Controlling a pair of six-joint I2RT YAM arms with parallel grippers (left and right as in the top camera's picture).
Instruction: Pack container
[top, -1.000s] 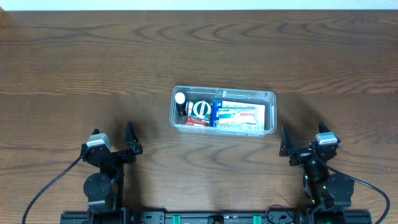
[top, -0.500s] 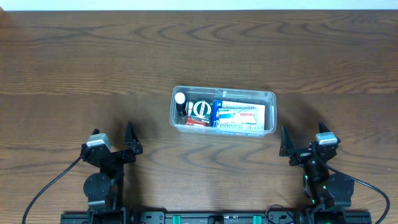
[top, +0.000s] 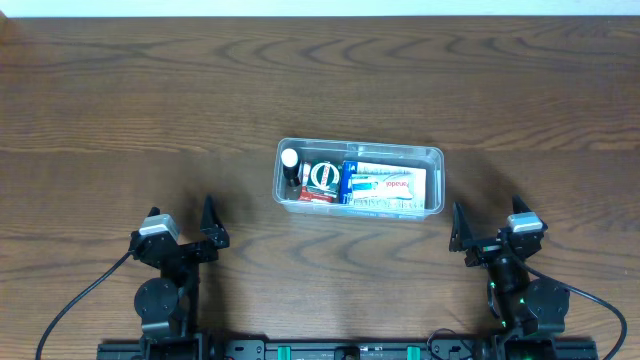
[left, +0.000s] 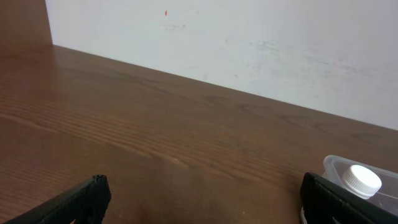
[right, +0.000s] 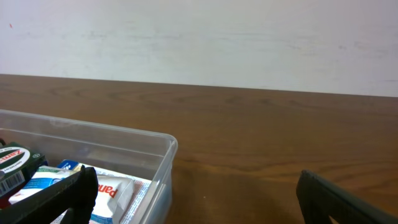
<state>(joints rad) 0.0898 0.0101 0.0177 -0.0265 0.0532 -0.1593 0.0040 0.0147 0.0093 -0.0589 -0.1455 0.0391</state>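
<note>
The container (top: 360, 145) sits mid-surface (top: 120, 100), with a white-capped bottle (top: 289, 160) at its left end and packets (top: 390, 184) filling the rest. The left pincer (left: 202, 186) and right pincer (right: 196, 180) sit at the near edge, well apart from it, both with fingers spread wide.

The brown wood-grain table (top: 120, 120) carries the container (top: 360, 146), which rests flat on it. Beyond the container, the table's far edge meets a white wall (left: 249, 37).

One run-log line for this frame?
clear plastic rectangular tub: mid-table, holds packets and white-capped bottle | left gripper: open, empty | right gripper: open, empty | both apart from tub
</note>
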